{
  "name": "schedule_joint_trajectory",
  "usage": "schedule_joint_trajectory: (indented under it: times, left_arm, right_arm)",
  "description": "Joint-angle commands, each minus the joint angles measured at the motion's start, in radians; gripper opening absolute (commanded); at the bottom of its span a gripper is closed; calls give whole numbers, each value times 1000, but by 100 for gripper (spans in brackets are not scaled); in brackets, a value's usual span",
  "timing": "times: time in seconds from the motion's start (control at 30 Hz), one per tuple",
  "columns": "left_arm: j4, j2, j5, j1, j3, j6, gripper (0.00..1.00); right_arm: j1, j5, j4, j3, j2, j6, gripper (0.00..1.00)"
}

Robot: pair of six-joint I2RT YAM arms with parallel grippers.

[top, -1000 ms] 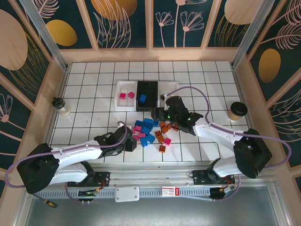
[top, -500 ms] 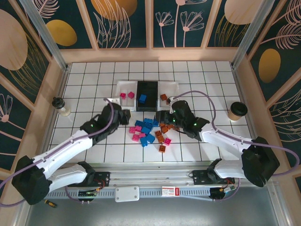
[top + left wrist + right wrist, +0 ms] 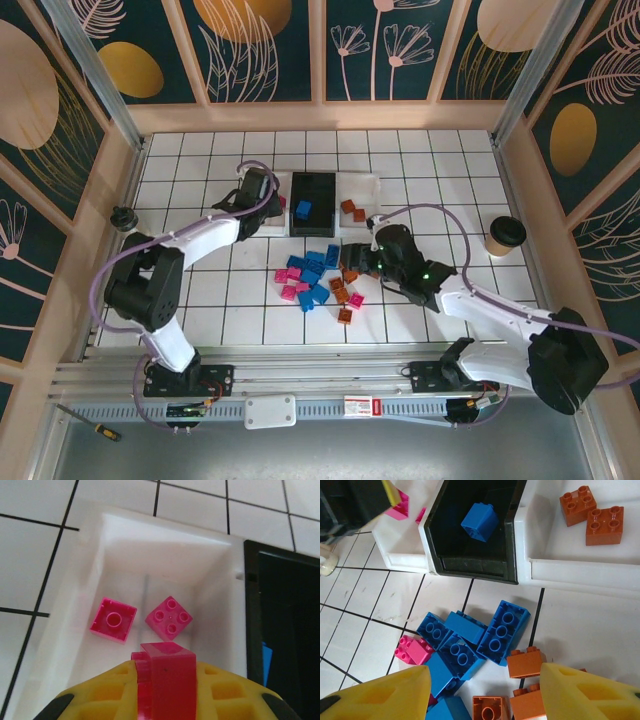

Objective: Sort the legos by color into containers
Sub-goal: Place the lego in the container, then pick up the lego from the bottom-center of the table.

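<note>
**Early days: 5 bricks binned, a 6th over its tray, most of the pile left**

L gripper (image 3: 167,687) is clenched on a magenta brick (image 3: 167,662). It holds the brick right above the near end of the left white tray (image 3: 165,535), at the left of the tray row on the far side of the work area. That tray has 2 pink bricks in it: one studs-down (image 3: 113,626) and one studs-up (image 3: 169,618), near each other but apart. The carried brick isn't released yet. It looks set to drop just near of those two.

The black tray (image 3: 470,562) in the middle has 1 blue brick (image 3: 479,522). The right white tray (image 3: 580,567) has 2 orange-brown bricks (image 3: 604,526) lying just beside each other. So the scheme reads pink left, blue mid, orange right, w/ no strays in the wrong tray as far as I can see.

R gripper (image 3: 485,680) hangs over the pile (image 3: 315,280) on the tiles just near of the trays. Its jaws are spread wide w/ nothing between them. Blue and orange pieces sit below it, and I can't tell which one it's lined up on.

My est. of progress is roughly a quarter or less. The pile looks like well over a dozen pcs:
- **Blue:** a clump in the centre.
- **Pink:** a few on the left and near edges.
- **Orange:** a scatter on the right.

Several touch or overlap, so I can't give an exact count. Each one needs picking and carrying to its tray.
</note>
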Motion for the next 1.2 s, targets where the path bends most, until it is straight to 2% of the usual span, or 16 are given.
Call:
schedule_joint_trajectory:
  times: [0.0, 0.13, 0.27, 0.4, 0.47, 0.5, 0.53, 0.8, 1.17]
  left_arm:
    - [33, 23, 18, 4, 56, -7, 33]
    - [30, -13, 48, 4, 74, -11, 54]
    - [47, -128, 121, 1, 38, -26, 73]
    - [91, -288, 210, -12, -72, -63, 85]
    - [95, -366, 230, -34, -131, -75, 89]
    - [96, -400, 233, -47, -169, -80, 96]
    - [95, -440, 230, -61, -207, -83, 99]
    - [58, -674, 200, -99, -428, -137, 99]
    - [12, -774, 167, -98, -524, -154, 99]
  right_arm:
    - [-7, 12, -37, -32, -38, 26, 60]
    - [-7, 10, -53, -62, -54, 40, 61]
    - [-3, -30, -87, -89, -70, 55, 61]
    - [22, -45, -134, -122, -88, 77, 61]
    - [48, -42, -156, -138, -90, 92, 62]
    - [66, -39, -165, -142, -90, 101, 62]
    - [89, -40, -168, -151, -89, 109, 62]
    - [302, 36, -245, -133, -50, 200, 63]
    - [407, 144, -249, -71, 85, 271, 62]
